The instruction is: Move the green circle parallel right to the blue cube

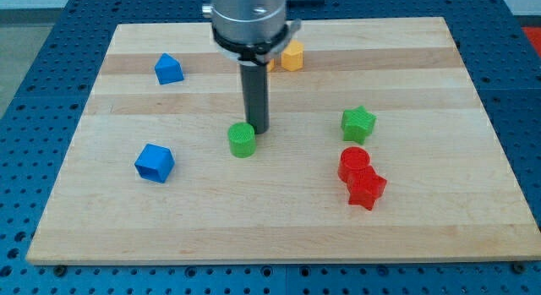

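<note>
The green circle is a short green cylinder near the middle of the wooden board. The blue cube lies to its left and a little lower in the view. My tip is the lower end of the dark rod. It sits just to the upper right of the green circle, touching or nearly touching its edge. The arm's grey housing above the rod hides part of the board's top.
A blue house-shaped block lies at the upper left. A yellow block sits at the top, partly hidden behind the arm. A green star is to the right. A red circle and a red star touch at the lower right.
</note>
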### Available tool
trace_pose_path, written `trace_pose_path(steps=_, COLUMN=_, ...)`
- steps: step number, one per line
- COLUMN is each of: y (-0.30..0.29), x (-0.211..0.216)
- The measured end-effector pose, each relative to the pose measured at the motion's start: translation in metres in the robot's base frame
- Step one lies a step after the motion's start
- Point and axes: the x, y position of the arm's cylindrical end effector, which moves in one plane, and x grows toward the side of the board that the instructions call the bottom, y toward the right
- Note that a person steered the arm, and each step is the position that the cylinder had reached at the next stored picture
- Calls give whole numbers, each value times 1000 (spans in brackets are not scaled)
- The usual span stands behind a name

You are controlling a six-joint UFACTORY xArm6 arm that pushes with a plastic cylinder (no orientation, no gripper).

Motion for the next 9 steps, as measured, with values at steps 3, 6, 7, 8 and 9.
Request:
trace_pose_path(steps=3, y=-43, x=-3)
trace_pose_path(steps=6, y=-18, x=8)
trace_pose_path(steps=7, y=8, x=8)
trace_pose_path(steps=8, y=19, x=26)
trace_pose_path(steps=9, y=-6, x=54)
